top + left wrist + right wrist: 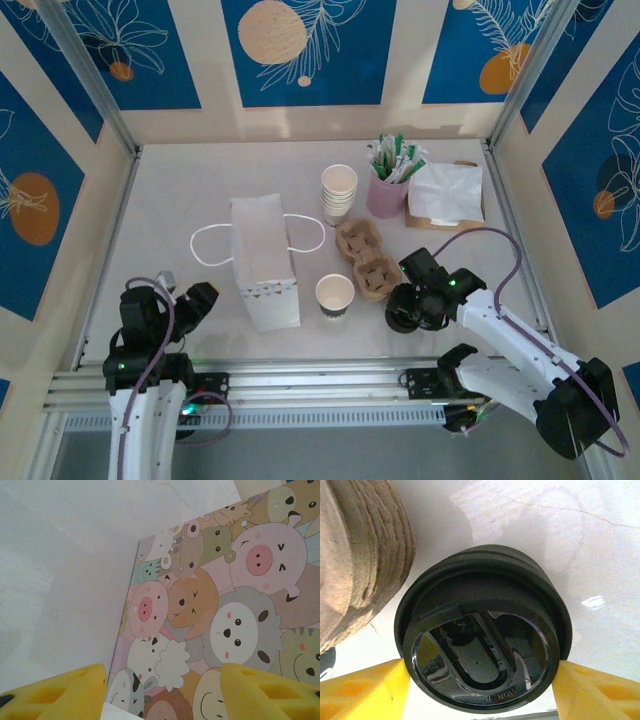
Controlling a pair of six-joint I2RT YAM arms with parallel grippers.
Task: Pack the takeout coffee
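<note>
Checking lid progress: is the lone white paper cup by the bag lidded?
No, the white paper cup is open-topped; the black plastic lid is apart from it.

White shells over black joints on the left arm [132, 428] and the right arm [505, 335], a purple cable [483, 229] looping off each, tiny green lights [450, 283] glowing, chunky yellow fingers [359, 692].

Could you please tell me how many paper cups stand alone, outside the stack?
1. That cup stands between the bag and the carrier, near the front. The others are nested in the stack farther back; its count cannot be told.
</note>
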